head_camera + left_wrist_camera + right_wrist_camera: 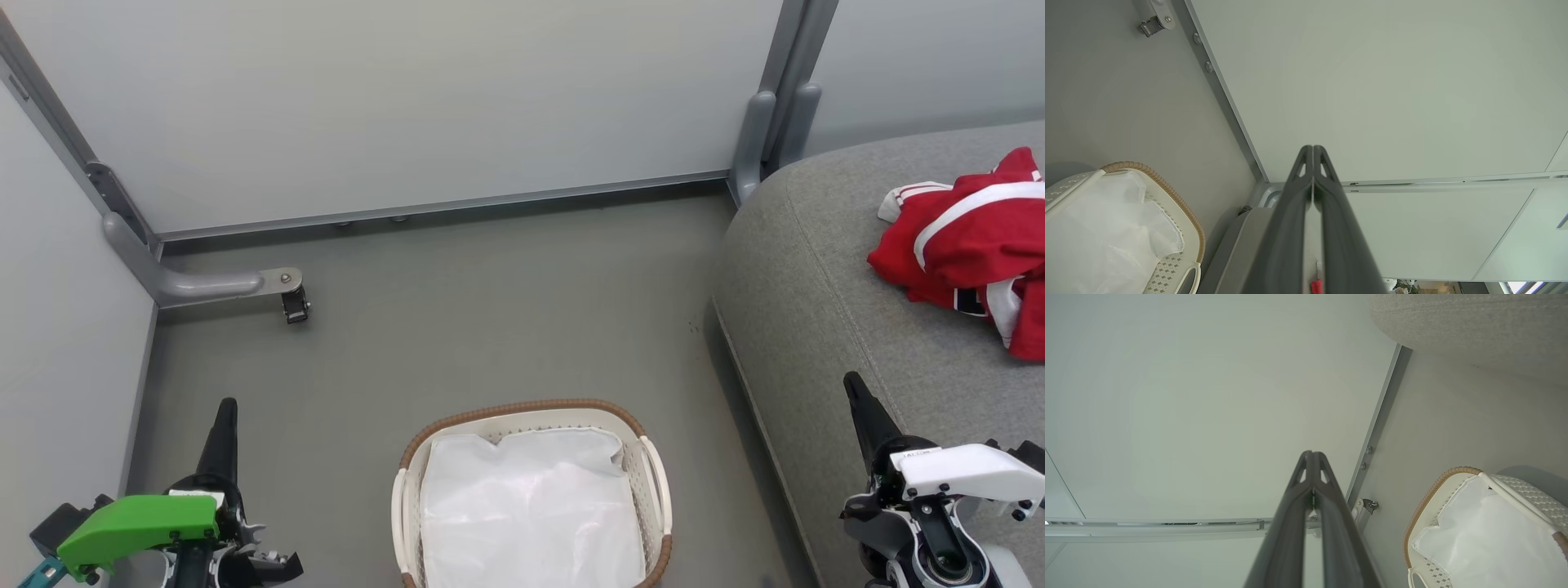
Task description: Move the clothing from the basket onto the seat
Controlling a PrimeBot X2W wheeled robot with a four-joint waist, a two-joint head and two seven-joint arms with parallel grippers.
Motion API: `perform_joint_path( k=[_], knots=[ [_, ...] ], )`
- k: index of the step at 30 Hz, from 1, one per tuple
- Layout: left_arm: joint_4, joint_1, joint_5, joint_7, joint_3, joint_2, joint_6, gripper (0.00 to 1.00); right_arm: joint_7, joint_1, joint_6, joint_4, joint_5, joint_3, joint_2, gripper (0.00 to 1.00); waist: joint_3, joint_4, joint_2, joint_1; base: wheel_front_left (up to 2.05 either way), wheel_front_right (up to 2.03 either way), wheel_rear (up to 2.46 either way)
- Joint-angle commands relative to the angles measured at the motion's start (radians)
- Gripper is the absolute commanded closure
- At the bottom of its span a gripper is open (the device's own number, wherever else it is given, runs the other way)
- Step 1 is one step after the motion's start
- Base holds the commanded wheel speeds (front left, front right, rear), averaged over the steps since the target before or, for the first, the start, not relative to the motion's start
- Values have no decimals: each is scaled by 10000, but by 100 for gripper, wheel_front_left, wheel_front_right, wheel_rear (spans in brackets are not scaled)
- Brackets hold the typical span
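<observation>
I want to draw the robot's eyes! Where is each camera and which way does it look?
Head view: on the head, looking forward and down at basket, sofa cushion, red jerseys; left gripper and right gripper show.
Left wrist view: on the left wrist, facing the wall panel along shut fingers.
Right wrist view: on the right wrist, same wall panel, fingers shut.
All three share the basket with its white liner.

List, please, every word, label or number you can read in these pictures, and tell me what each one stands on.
No text reads clearly.
Dark print on the white label atop the right gripper: too small to read.
Pale tag on the left gripper: too small to read.
Black-and-white marking on the red clothing on the seat: folded over, unreadable.
</observation>
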Motion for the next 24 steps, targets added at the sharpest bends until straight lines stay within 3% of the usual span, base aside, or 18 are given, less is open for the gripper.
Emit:
perform_joint_path(
  k=[1, 24],
  knots=[
    [-78, -238, -198, 55, 65, 75, -83, 100, 85, 85, 1, -94, 210, -68, -21, 100, -8, 2, 0, 0, 0, 0, 0],
    [-150, -306, -1332, 380, 182, 82, -183, 100, 389, 141, 0, -209, 1301, -236, 30, 100, -99, 22, 0, 0, 0, 0, 0]
  ],
)
